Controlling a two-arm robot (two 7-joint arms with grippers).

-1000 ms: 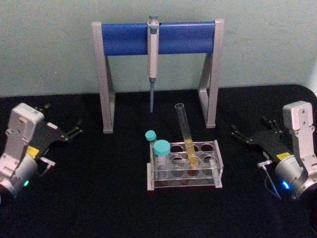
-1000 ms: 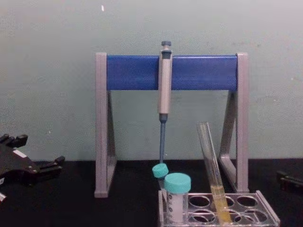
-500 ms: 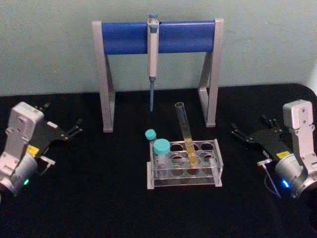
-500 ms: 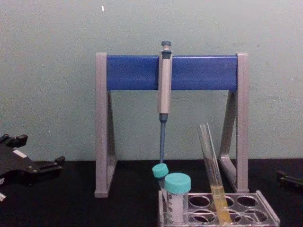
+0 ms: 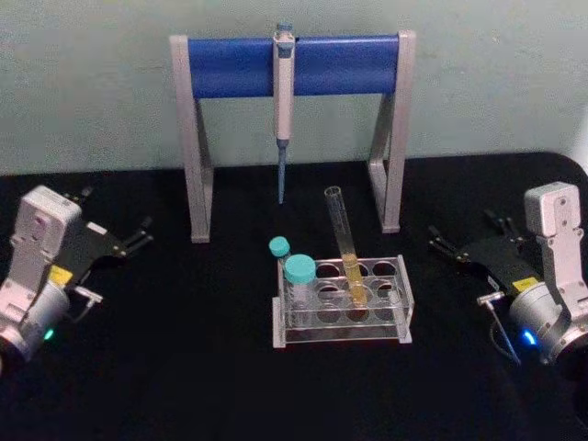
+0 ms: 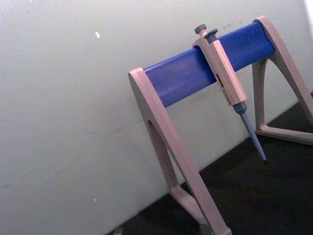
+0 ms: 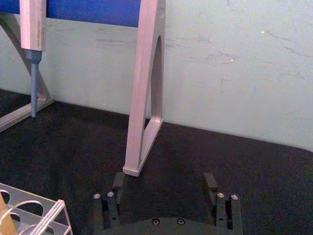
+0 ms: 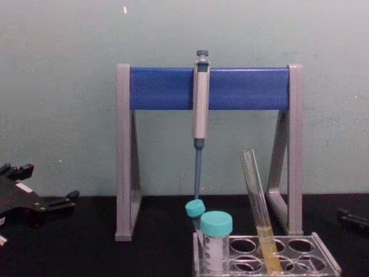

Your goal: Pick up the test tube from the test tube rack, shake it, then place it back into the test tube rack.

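You are looking at the long, thin, clear glass test tube (image 5: 344, 241) with yellow liquid in its lower part standing in a front-row hole of the low, clear plastic test tube rack (image 5: 342, 313), tilting so that its open mouth is leaning toward the robot's left and the far side. Nothing is gripping it. The right gripper (image 5: 457, 254) is sitting on the black table (image 5: 184, 367) well apart from the rack on the right, its fingers (image 7: 211, 182) spread wide with nothing between them. The left gripper (image 5: 136, 242) is lying well apart on the left, its fingers likewise parted and empty.

Risks you are facing from here:
- The tube is uncapped; vigorous shaking is likely to throw liquid out of the mouth.
- The tube is leaning, so a pinch aimed at a vertical axis is likely to meet the glass off-centre and push it against the hole's edge, possibly dragging the light rack.
- The short wide teal-capped vial (image 5: 299, 280) and the thin teal-capped tube (image 5: 279, 250) are standing at the rack's left end; an approach from the left is risking knocking them.
- The tall grey-and-blue pipette stand (image 5: 291, 66) with the grey pipette (image 5: 283, 96) hanging from it is standing just behind the rack; a high lift or wide shake is risking a strike on the pipette tip.
- On return, a tilted tube is likely to miss its hole and jam on the top plate
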